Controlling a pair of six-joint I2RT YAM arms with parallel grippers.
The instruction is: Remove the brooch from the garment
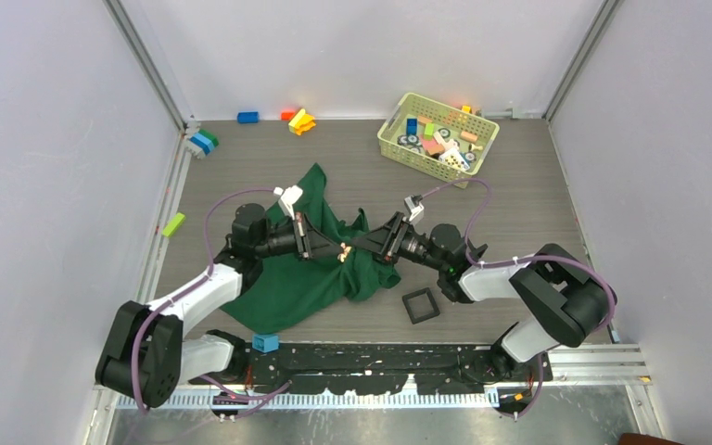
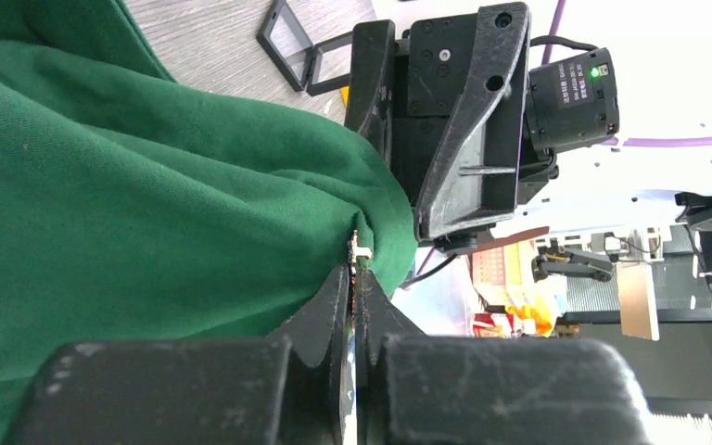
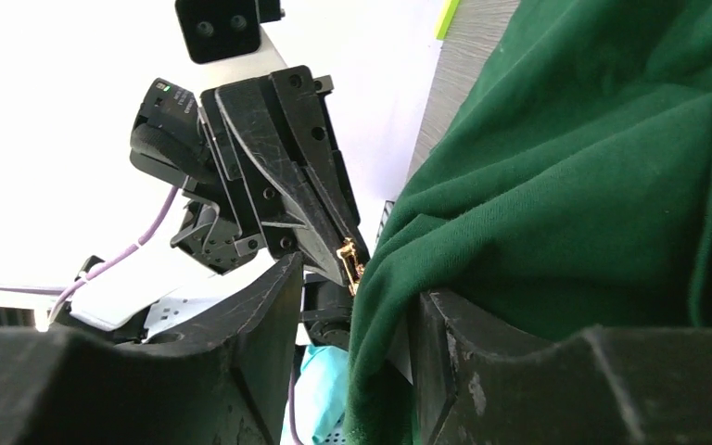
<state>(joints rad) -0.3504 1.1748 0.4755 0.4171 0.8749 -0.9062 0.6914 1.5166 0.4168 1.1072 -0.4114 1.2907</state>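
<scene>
The dark green garment (image 1: 287, 278) lies crumpled mid-table between the two arms. The brooch (image 1: 344, 250), tiny and pale, sits at a raised fold of it. My left gripper (image 1: 336, 248) reaches in from the left. In the left wrist view its jaws are shut, with the brooch (image 2: 360, 248) pinched at their tips against the garment (image 2: 130, 213). My right gripper (image 1: 360, 245) faces it from the right. Its jaws (image 3: 357, 297) stand open, and a fold of the garment (image 3: 556, 213) hangs between them. The right wrist view shows the gold-coloured brooch (image 3: 349, 257) in the left gripper's tips.
A black square tray (image 1: 420, 305) lies right of the garment, near the front. A pale green basket (image 1: 389, 148) of toy pieces stands at the back right. Loose blocks lie by the back wall (image 1: 301, 121), by the left edge (image 1: 173, 224) and at the front rail (image 1: 265, 343).
</scene>
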